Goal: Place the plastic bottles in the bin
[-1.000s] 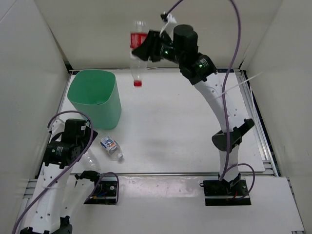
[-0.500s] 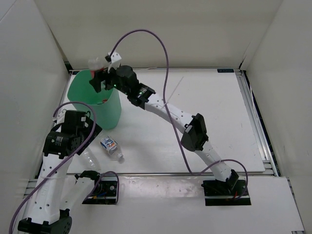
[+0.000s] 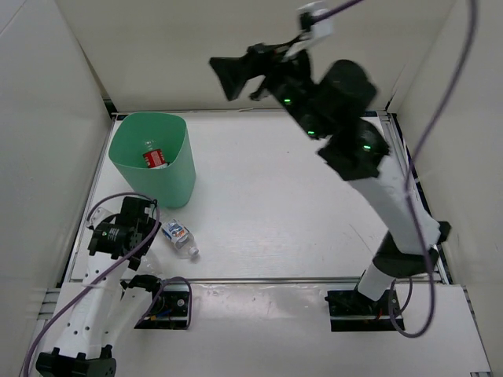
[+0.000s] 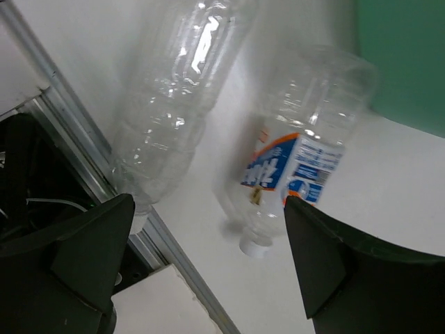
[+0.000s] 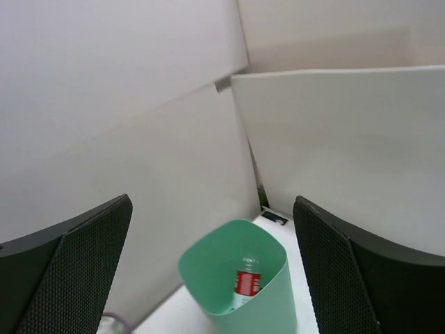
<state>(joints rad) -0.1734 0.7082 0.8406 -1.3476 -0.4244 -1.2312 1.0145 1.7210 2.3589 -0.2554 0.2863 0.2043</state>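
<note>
Your right claw (image 3: pixel 234 72) hangs high over the far side of the counter (image 3: pixel 299 204), its fingers spread wide with nothing between them. Its wrist view looks down past both fingers at the bin (image 3: pixel 178 174). The mint-green bin stands upright at the far left of the counter, and the red-labelled bottle (image 3: pixel 154 156) lies inside it, leaning against the inner wall with its label plainly showing. From the right wrist you can see that same bottle standing nearly on end at the bottom of the bin. Your left claw (image 4: pixel 208 209) is low over the near left corner of the counter, also spread open and gripping nothing. Two bottles lie on the counter beneath it. The blue-white-labelled bottle (image 3: pixel 179 236) lies on its side just beside the base of the bin, its white cap pointing toward the near edge. The unlabelled bottle (image 4: pixel 177 104) lies alongside it, close but apart, with its lower end at the metal rail (image 4: pixel 83 149) that runs along the counter's edge. Neither bottle touches a finger of the left claw.
</note>
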